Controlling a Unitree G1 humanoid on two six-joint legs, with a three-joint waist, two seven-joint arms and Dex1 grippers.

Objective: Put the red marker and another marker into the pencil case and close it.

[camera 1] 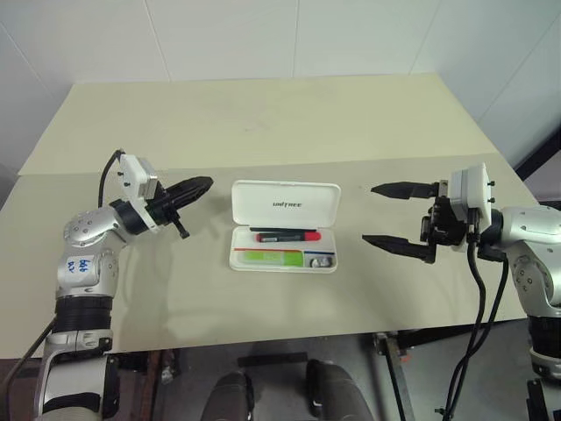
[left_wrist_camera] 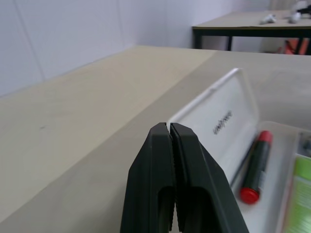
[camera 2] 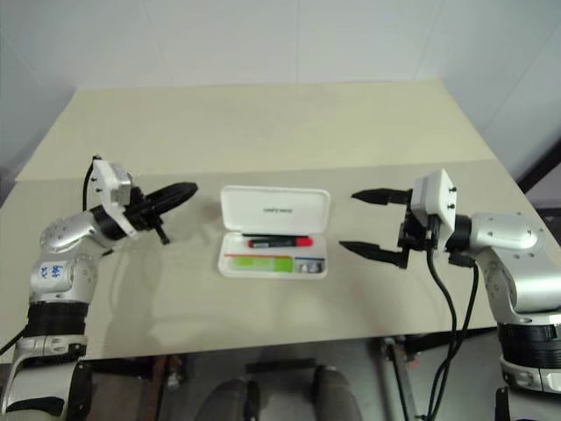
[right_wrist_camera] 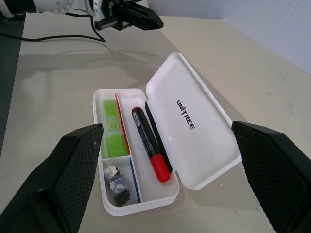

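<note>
The white pencil case lies open in the middle of the table, its lid with dark lettering tilted up, leaning back. The red marker rests in the tray's far compartment. The light green marker lies in the near compartment. My left gripper is shut with nothing in it, hovering just left of the lid. My right gripper stands wide open to the right of the case, holding nothing, its fingers pointing at the case.
A small compartment at the tray's right end holds small dark and silvery bits. A seam crosses the beige table behind the case. The table's front edge runs close below the case.
</note>
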